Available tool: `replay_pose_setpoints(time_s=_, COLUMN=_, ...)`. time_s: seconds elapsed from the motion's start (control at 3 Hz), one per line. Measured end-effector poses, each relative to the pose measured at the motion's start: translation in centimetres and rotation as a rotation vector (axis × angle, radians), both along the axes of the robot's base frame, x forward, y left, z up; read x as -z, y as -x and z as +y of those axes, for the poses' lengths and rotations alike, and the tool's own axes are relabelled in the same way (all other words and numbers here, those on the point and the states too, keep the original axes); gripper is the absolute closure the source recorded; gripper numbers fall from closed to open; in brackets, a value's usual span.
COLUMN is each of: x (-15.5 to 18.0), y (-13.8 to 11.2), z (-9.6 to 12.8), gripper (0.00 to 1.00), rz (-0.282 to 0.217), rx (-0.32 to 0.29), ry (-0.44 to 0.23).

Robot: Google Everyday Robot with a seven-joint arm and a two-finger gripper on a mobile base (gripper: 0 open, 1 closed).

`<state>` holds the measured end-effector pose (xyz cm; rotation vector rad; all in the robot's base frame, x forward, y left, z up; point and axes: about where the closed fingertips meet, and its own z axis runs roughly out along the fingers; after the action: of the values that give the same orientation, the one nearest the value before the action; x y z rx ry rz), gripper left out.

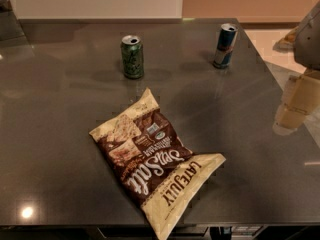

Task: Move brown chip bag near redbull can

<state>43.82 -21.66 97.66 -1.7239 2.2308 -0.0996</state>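
The brown chip bag [155, 159] is lying flat on the dark table [60, 109], in the near middle part, with its printed face looking up. It is lying diagonally: one cream end is pointing to the far side and the other cream end seems to be reaching a little over the near edge of the table. The redbull can [225, 45] is standing upright at the far right, well apart from the bag. A green can [132, 57] is standing upright at the far side too, more to the left, and it is nearer to the bag than the redbull can is.

The gripper [295, 106] is hanging at the right edge of the view, over the right side of the table, apart from the bag and not touching it. It is wide open.

I am judging that the bag is light, soft and puffy, and that its foil is slippery and is bending easily. The chips inside are fragile, so a hard squeeze in the middle is risking to crush them. A better place for taking hold is probably a raised crinkle near one cream end, or the sealed end itself, where the material is flatter and stiffer. Because the redbull can is slim and tall, the bag is needing a gentle arrival beside it, so that the can is not falling over.
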Motion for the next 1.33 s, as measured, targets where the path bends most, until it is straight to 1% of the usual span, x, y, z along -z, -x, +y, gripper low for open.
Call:
replay_pose_setpoints(time_s=0.33, x=0.0, y=0.0, z=0.0, gripper=0.0, rz=0.0, rx=0.0, ry=0.0)
replay_pose_setpoints(time_s=0.67, x=-0.1, y=0.4, z=1.0, gripper=0.0, rz=0.018, rx=-0.031, ry=-0.022)
replay_pose_setpoints(time_s=1.0, x=0.6, y=1.7, z=3.7, gripper=0.0, rz=0.068, rx=-0.086, ry=-0.045)
replay_pose_setpoints(time_s=1.33, x=2.2, y=3.1, z=6.9, gripper=0.0, rz=0.134, rx=-0.133, ry=-0.057)
